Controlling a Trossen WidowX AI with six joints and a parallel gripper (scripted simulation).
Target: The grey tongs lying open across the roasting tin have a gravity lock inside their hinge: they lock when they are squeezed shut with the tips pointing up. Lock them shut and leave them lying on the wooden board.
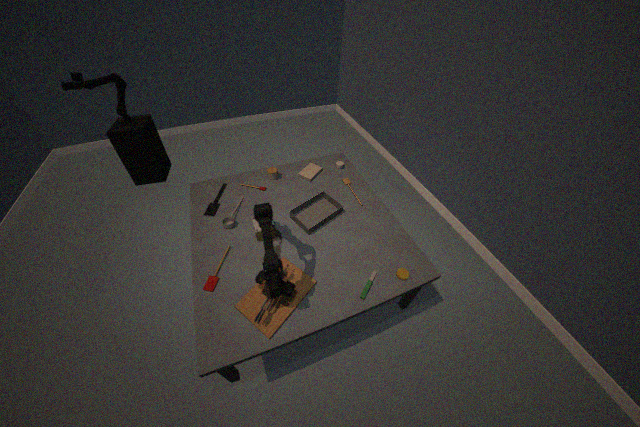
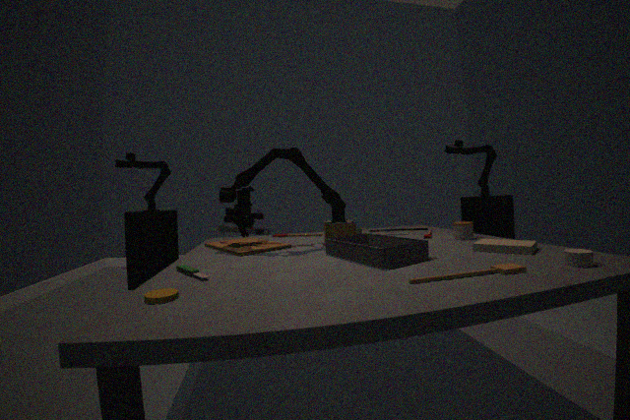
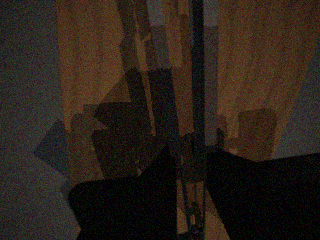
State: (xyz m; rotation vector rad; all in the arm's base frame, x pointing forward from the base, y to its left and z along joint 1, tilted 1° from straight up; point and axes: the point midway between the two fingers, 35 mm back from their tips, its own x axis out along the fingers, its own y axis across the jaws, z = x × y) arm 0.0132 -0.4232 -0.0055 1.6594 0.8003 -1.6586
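Note:
The grey tongs (image 1: 266, 309) lie on the wooden board (image 1: 277, 297) near the table's front left, their arms close together. In the wrist view the tongs (image 3: 194, 125) run straight away from me over the board (image 3: 250, 65). My gripper (image 1: 273, 289) hangs low over their hinge end, fingers pointing down. In the wrist view the gripper (image 3: 192, 200) has its fingers a little apart, with thin gaps beside the tongs, which lie between them. The roasting tin (image 1: 316, 212) stands empty to the right of the arm. In the exterior view the gripper (image 2: 243, 224) sits just above the board (image 2: 247, 245).
A red spatula (image 1: 216, 271) lies left of the board. A green marker (image 1: 368, 285) and a yellow disc (image 1: 402, 273) lie to the right. A black spatula (image 1: 215, 199), a ladle (image 1: 232, 215) and small blocks lie at the back. A dark box with an arm (image 1: 138, 148) stands off the table.

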